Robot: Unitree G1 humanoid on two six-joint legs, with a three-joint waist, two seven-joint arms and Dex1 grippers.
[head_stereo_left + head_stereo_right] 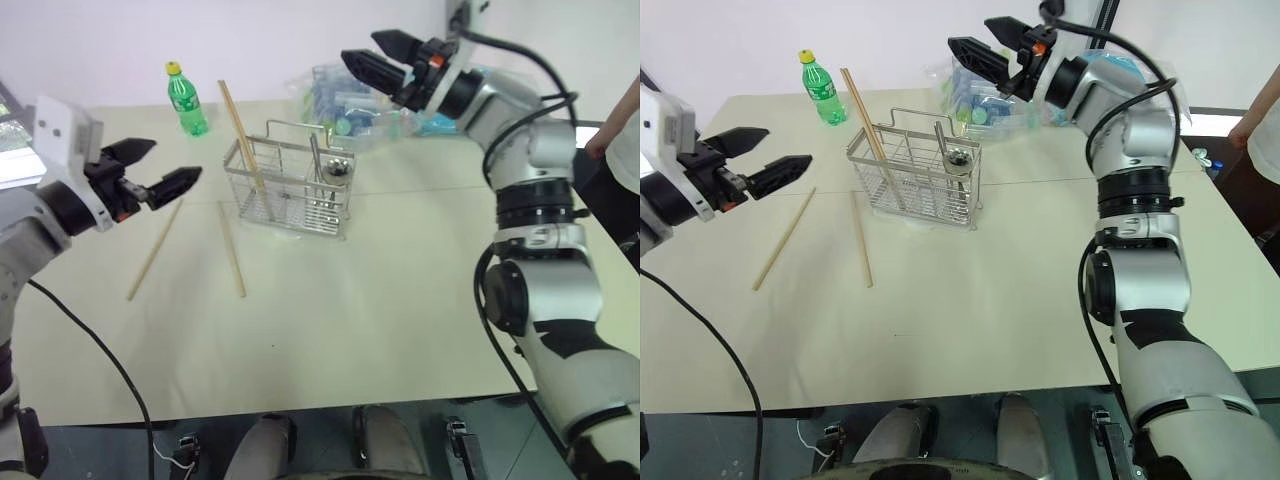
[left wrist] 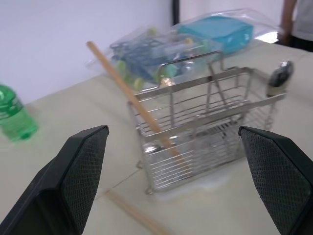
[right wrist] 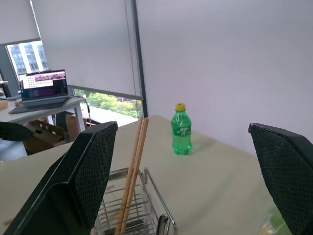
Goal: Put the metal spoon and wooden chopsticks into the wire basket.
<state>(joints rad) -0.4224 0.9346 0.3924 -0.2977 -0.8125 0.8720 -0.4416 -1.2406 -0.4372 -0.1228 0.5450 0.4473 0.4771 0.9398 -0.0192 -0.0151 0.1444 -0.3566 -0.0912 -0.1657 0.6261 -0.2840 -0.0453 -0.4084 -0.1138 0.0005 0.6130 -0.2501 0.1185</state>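
Observation:
The wire basket [image 1: 290, 195] stands on the pale table [image 1: 380, 300], a little left of centre. Wooden chopsticks [image 1: 243, 135] lean upright in its left end, sticking out well above the rim. The metal spoon [image 1: 336, 170] sits in its right end, bowl at the rim. Two more chopsticks lie flat on the table left of the basket, one near it [image 1: 232, 250] and one farther out [image 1: 155, 250]. My left gripper [image 1: 172, 160] hovers open and empty left of the basket. My right gripper [image 1: 360, 47] is open and empty, high above and behind the basket.
A green bottle [image 1: 186, 100] stands at the back left of the table. A clear plastic bag of blue and green items [image 1: 350, 100] lies behind the basket. A person [image 1: 625, 140] stands at the right edge. A laptop [image 3: 44, 88] sits on a desk beyond.

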